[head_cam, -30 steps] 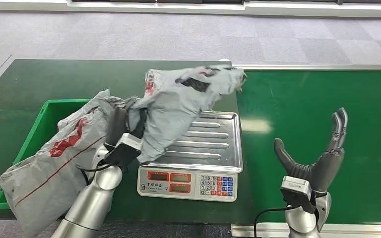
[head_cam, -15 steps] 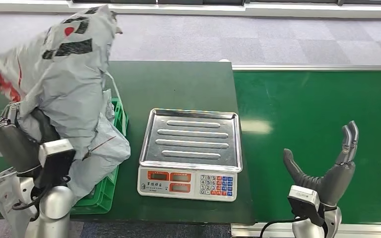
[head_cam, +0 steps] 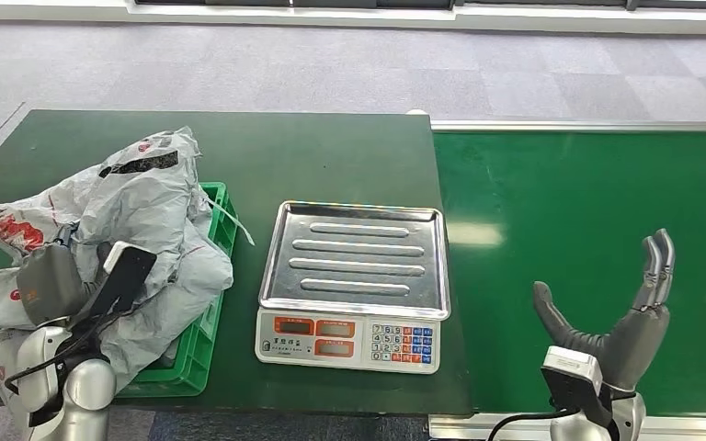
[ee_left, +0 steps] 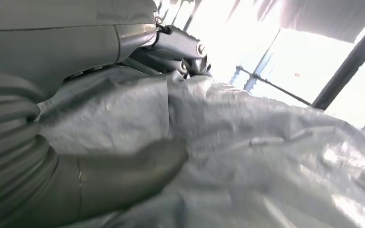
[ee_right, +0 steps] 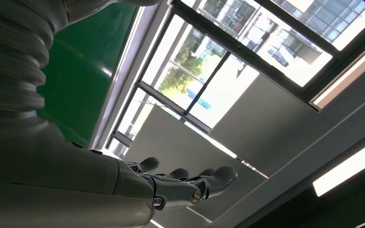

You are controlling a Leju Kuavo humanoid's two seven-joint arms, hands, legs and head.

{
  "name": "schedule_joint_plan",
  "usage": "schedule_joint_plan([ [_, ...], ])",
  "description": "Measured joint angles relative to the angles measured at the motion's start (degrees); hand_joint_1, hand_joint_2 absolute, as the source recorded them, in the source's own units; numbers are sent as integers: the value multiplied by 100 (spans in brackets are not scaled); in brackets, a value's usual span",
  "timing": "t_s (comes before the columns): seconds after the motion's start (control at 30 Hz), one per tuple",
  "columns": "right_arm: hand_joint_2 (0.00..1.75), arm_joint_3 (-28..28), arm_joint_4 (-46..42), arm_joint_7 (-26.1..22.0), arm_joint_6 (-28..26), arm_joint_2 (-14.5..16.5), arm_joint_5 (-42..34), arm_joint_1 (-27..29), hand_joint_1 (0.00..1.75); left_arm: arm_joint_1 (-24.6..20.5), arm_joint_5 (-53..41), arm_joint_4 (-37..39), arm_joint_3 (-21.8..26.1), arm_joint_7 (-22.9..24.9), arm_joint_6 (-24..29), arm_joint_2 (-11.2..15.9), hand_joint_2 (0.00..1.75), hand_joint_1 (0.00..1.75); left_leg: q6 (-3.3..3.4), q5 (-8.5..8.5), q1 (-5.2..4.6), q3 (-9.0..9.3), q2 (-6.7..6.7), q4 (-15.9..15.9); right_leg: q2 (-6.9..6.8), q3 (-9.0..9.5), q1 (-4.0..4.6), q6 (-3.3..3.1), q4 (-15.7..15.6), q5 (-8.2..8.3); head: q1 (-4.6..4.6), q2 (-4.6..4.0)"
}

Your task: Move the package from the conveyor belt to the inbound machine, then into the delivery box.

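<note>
Head view: left hand (head_cam: 83, 285) lets go of package (head_cam: 142, 197) over delivery box (head_cam: 204, 322) | right hand (head_cam: 620, 317) spread, empty | you release now.

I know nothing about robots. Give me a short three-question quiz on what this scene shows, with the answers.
1. True or false: a package lies on the metal tray of the scale.
2. Which of the robot's hands is on the grey package: A) left hand, B) right hand, C) neither?
3. Fill in: the grey package rests over the green ____.

Key:
1. False; the tray is bare.
2. A; the right hand is raised over the conveyor belt, fingers apart, holding nothing.
3. Box.
</note>
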Motion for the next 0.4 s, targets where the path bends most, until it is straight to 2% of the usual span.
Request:
schedule_joint_plan([
  [0.07,175,-1,1,-10,-2,3,-55,0,0,-20,704,123,53,-469,180,9,175,0,0,0,0,0,-1,0,-1,1,0,0,0,0,0,0],
  [0.2,175,-20,1,-16,19,34,-117,-4,0,-48,1836,124,155,-1458,1312,7,175,0,0,0,0,0,1,0,0,0,0,-1,0,1,0,-1],
  [0.27,175,-29,1,-15,24,50,-105,-5,0,-40,2062,11,177,-1724,1698,-2,175,0,0,0,0,0,-4,0,-4,2,1,-1,0,0,0,0],
  [0.4,175,-35,1,-14,24,75,-97,-8,0,-7,2241,-162,196,-1931,1885,-22,175,0,0,0,1,-1,-13,0,-12,4,1,-2,0,-2,0,0],
])
